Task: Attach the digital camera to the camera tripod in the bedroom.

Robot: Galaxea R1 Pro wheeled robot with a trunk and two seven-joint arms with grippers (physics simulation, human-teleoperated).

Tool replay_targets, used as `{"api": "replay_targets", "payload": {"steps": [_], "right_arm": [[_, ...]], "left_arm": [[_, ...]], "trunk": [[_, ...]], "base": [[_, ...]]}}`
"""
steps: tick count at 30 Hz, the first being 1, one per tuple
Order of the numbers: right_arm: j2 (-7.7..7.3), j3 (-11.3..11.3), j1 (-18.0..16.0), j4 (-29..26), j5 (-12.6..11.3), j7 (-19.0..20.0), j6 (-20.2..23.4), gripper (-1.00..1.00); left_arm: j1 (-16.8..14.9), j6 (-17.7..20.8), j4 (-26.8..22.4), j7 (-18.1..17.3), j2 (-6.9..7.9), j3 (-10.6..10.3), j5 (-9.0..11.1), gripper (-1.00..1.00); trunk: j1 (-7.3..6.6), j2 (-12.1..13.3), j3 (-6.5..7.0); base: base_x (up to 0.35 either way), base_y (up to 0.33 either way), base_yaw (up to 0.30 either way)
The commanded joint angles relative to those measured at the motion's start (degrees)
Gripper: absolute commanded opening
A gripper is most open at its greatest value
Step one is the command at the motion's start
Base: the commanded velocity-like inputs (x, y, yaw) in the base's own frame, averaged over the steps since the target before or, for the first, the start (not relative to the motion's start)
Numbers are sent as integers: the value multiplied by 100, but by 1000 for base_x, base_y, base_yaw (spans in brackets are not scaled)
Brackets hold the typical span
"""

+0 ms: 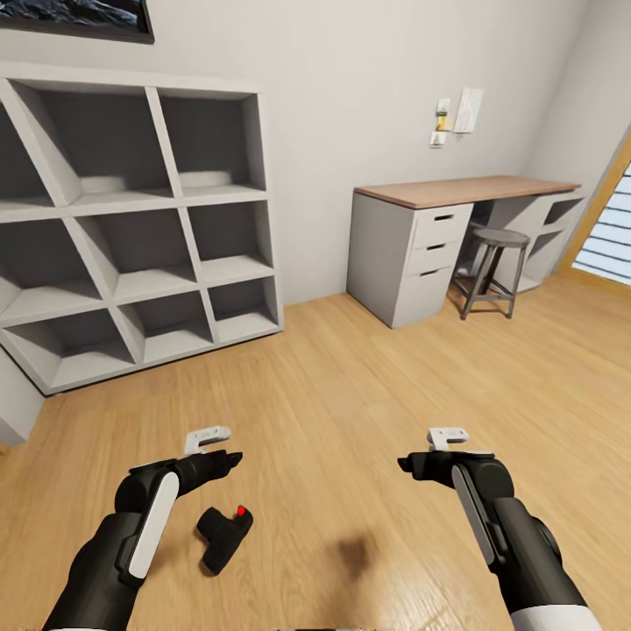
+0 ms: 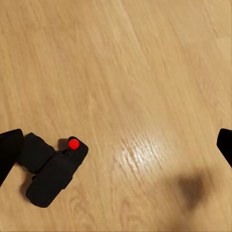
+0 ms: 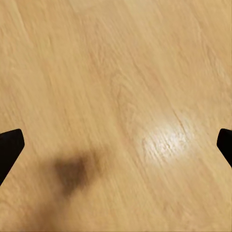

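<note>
The digital camera (image 1: 223,536), small and black with a red round button (image 1: 241,510), lies on the light wood floor just below my left arm. In the left wrist view the digital camera (image 2: 52,170) sits close to one fingertip (image 2: 8,150), not between the fingers. My left gripper (image 1: 230,459) hovers open above the floor, a little beyond the camera. Farther right, my right gripper (image 1: 407,463) is open over bare floor, with its fingertips (image 3: 8,147) spread wide. The camera tripod is out of view.
White cubby shelves (image 1: 131,228) stand against the wall at the left. A grey desk with drawers and a wooden top (image 1: 456,193) stands at the right, with a round stool (image 1: 495,263) beside it. A slatted window (image 1: 613,237) is at the far right.
</note>
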Motion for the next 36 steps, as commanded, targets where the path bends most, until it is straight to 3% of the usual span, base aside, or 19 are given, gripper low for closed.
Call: {"api": "replay_targets", "payload": {"steps": [1, 28, 31, 35, 36], "right_arm": [[0, -3, -3, -5, 3, 25, 24, 100], [-3, -12, -3, -50, 41, 22, 354, 100], [12, -16, -3, -205, -30, 39, 325, 100], [51, -93, -3, -930, -54, 152, 135, 100], [63, -127, -3, -1075, -55, 151, -88, 100]], "left_arm": [[-3, 29, -5, 26, -4, 10, 49, 100], [-3, 29, 4, 26, -4, 10, 49, 100], [-3, 29, -2, 26, -4, 10, 49, 100], [-3, 29, -11, 26, -4, 8, 50, 100], [-3, 29, -13, 26, -4, 9, 50, 100]], "trunk": [[1, -4, -28], [71, -40, -626], [78, -44, -693], [89, -49, -781], [91, -51, -803]], "base": [[0, 0, 0], [0, 0, 0], [0, 0, 0], [0, 0, 0], [0, 0, 0]]}}
